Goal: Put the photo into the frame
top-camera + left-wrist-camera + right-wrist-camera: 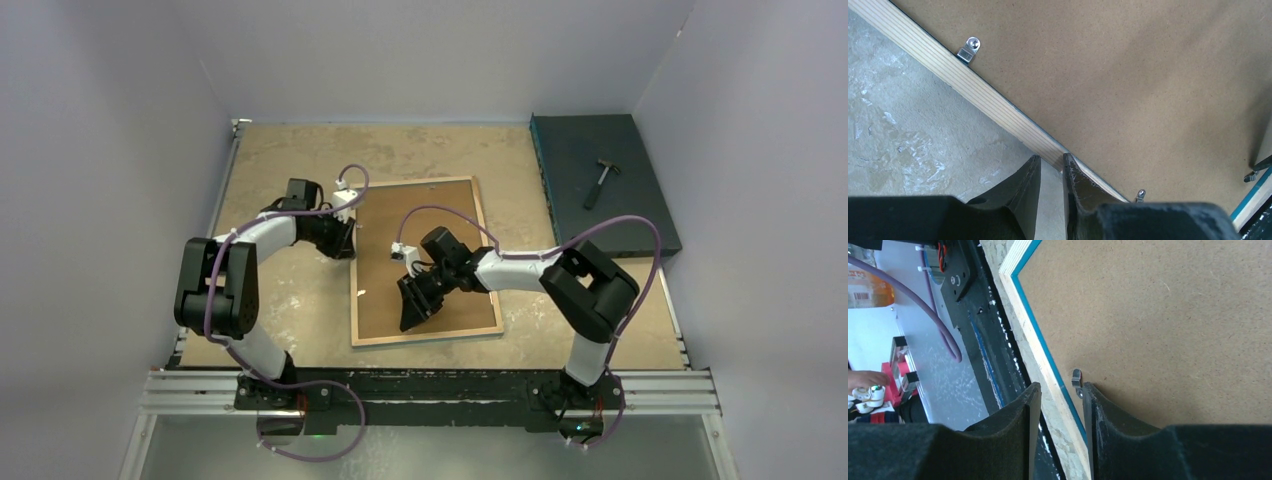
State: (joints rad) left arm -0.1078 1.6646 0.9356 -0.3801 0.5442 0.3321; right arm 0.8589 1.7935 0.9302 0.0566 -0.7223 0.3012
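The frame lies face down in the middle of the table, pale wood rails up, with a brown backing board filling it. The photo is hidden. My left gripper is at the frame's left rail; in the left wrist view its tips stand a narrow gap apart at the wooden rail, one finger over the table and one over the rail. My right gripper hangs over the frame's near left part. Its tips are open astride the blue-edged rail, the right one beside a metal clip.
A dark teal slab with a small hammer lies at the back right. Another metal clip sits on the frame's left rail. The black mounting rail runs along the near edge, close to the frame's bottom rail.
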